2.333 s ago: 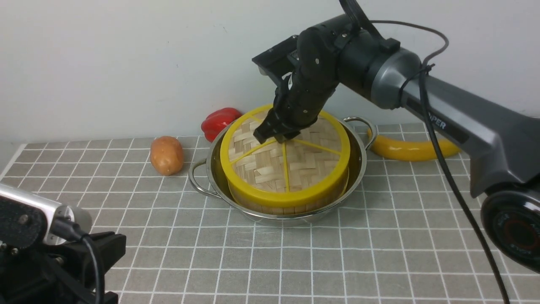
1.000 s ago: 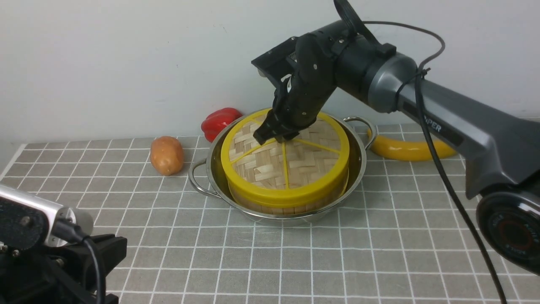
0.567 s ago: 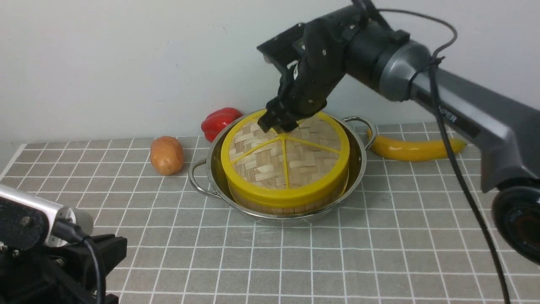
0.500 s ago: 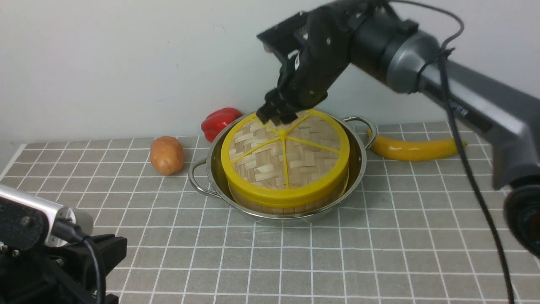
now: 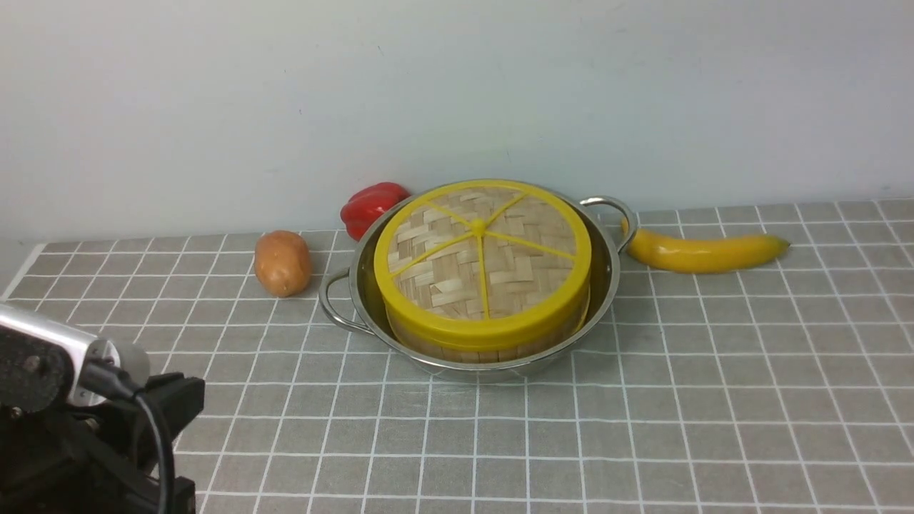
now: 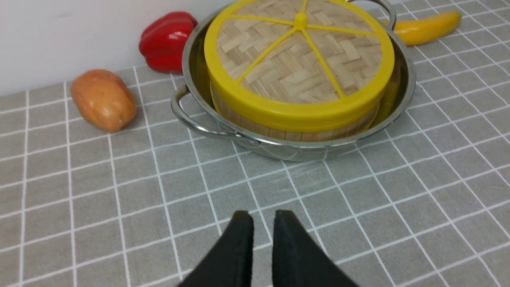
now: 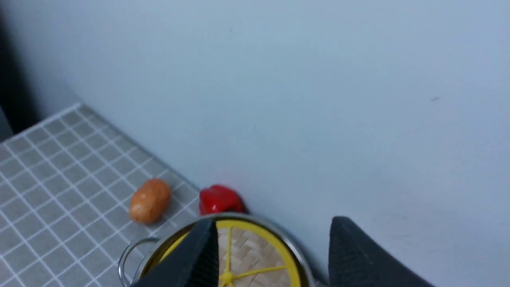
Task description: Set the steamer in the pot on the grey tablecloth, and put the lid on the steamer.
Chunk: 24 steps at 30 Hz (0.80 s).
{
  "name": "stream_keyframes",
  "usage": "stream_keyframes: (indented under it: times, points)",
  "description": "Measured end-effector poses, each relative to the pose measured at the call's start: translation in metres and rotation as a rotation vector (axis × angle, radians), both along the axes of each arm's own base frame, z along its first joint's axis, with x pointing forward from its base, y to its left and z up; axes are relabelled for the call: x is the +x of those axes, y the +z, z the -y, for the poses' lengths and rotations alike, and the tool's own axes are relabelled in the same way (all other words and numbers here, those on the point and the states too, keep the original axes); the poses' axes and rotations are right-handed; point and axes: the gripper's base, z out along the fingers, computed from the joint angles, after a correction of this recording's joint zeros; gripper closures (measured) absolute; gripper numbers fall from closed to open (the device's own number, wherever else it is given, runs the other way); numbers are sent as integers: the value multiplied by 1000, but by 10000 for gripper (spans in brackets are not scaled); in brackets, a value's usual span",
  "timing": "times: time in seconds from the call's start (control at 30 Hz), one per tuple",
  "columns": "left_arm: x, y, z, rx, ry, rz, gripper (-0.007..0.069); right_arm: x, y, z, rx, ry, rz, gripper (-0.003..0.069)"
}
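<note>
The shiny pot (image 5: pixel 607 275) stands on the grey tablecloth (image 5: pixel 678 392) with the steamer (image 5: pixel 464 353) inside it. The woven lid (image 5: pixel 482 257) lies flat on the steamer, and nothing touches it. In the left wrist view my left gripper (image 6: pixel 263 219) hovers well above the cloth in front of the pot (image 6: pixel 295 149), its fingers nearly together and empty. My right gripper (image 7: pixel 274 227) is open and empty, high above the lid (image 7: pixel 255 259) and facing the wall. It is out of the front view.
A potato (image 5: pixel 283 263) lies left of the pot. A red pepper (image 5: pixel 371 205) sits behind the pot by the wall, and a banana (image 5: pixel 703 251) lies to its right. My left arm (image 5: pixel 71 400) fills the near left corner.
My right gripper opened, let go of the lid's centre knob, then rose and left the front view. The lid stays on the steamer. The left arm barely moved.
</note>
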Motion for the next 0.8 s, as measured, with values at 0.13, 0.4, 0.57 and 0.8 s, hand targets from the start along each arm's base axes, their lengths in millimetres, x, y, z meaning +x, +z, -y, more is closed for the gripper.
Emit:
stream_keyframes:
  times: [0.13, 0.4, 0.57, 0.8]
  points:
    - [2, 4, -1, -7, 13, 44, 542, -61, 3, 44, 0, -34, 38, 293]
    - [3, 5, -1, -9, 17, 58, 539, -111, -118, 78, -70, -38, -20, 508]
    - [3, 5, -1, -9, 18, 59, 539, -127, -198, 85, 27, -14, 117, 647]
    - [3, 5, -1, -9, 18, 59, 529, -137, -230, 87, 192, 11, 246, 675]
